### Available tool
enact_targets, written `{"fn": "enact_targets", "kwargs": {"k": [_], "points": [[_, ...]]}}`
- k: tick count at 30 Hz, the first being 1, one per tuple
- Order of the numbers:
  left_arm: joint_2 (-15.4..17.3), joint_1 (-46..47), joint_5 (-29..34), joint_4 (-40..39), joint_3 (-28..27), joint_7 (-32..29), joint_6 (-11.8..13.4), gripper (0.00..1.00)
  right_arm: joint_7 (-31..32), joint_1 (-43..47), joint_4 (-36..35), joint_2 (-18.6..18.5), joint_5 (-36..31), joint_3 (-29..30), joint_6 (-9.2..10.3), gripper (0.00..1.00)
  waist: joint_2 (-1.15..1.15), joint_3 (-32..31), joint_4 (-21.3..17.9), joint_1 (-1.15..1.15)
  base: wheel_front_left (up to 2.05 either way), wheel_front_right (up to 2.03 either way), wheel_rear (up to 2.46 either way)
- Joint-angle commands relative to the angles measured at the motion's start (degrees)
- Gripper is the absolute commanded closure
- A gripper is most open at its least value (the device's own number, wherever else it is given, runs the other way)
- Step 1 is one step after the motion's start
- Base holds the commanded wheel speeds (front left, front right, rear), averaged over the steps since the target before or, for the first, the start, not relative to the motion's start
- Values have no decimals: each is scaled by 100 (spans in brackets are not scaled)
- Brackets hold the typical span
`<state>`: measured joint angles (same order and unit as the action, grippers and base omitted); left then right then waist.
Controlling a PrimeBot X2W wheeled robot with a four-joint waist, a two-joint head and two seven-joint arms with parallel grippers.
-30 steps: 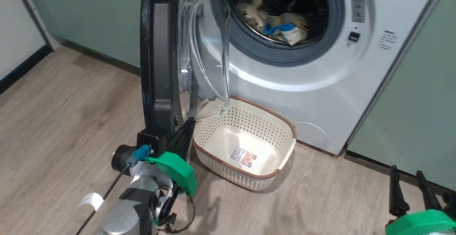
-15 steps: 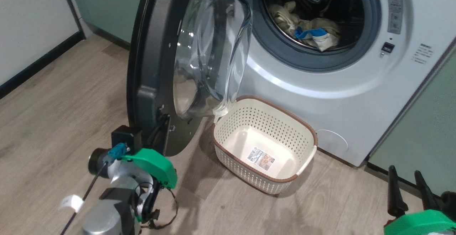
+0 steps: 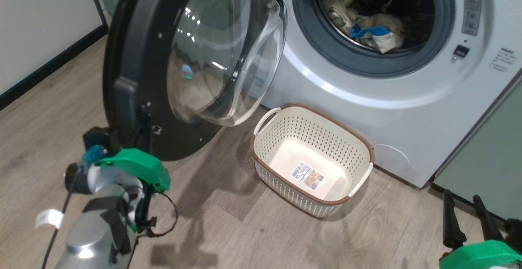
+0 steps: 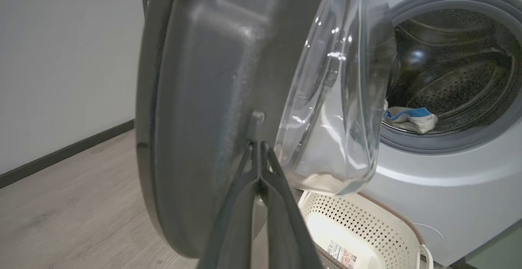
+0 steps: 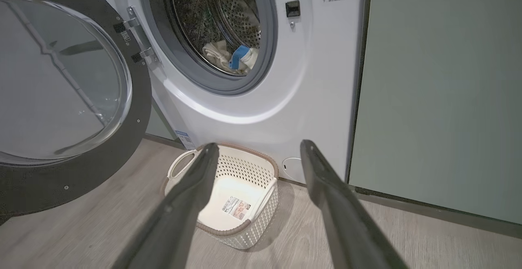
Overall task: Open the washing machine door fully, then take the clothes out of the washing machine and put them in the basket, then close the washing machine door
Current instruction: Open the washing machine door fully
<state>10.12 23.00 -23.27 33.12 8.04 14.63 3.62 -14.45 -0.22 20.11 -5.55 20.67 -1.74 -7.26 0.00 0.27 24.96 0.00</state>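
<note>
Black-rimmed and glass-bellied, the door (image 3: 122, 69) stands straight ahead of the left gripper (image 4: 258, 157). That gripper's fingers (image 4: 238, 208) are pressed together on nothing, tips touching the door's grey inner face just below a small latch hook (image 4: 255, 118) and just left of the glass bowl (image 4: 338, 110). The hinge (image 5: 138, 36) lies beyond the tips to their right, so a push along the fingers would, I judge, swing the door wider; it looks only partway open so far. The clothes (image 3: 377, 30) lie low in the drum (image 5: 232, 16) of the machine (image 3: 326, 93), off to the left gripper's right with the glass bowl in between. They are ahead of and above the right gripper (image 5: 259, 146), whose fingers stand wide apart and empty. The basket (image 5: 244, 167) sits on the floor (image 3: 244, 228) ahead of and below those tips, under the drum mouth. The right arm has the clearer, nearer line to the clothes.
</note>
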Motion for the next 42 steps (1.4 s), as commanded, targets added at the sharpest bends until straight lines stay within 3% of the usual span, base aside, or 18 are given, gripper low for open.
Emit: {"fn": "enact_targets", "kwargs": {"k": [1,16,33,42], "points": [[198,433,3,-134,-287,36,-10,100,-55,-181,-146,-173,16,-122,-23,0,0,62,7,0,0,0,0],[-145,945,198,213,-1222,37,-143,100,-55,-563,-188,-487,-6,-271,-23,0,0,730,29,0,0,0,0],[-142,1384,598,530,-2692,37,-210,100,-55,-947,-144,-638,15,-425,-23,0,0,1153,-205,0,0,0,0],[-203,1124,1093,570,-2711,37,-663,100,-55,-804,-105,-402,43,-379,-23,0,0,769,-459,0,0,0,0]]}}
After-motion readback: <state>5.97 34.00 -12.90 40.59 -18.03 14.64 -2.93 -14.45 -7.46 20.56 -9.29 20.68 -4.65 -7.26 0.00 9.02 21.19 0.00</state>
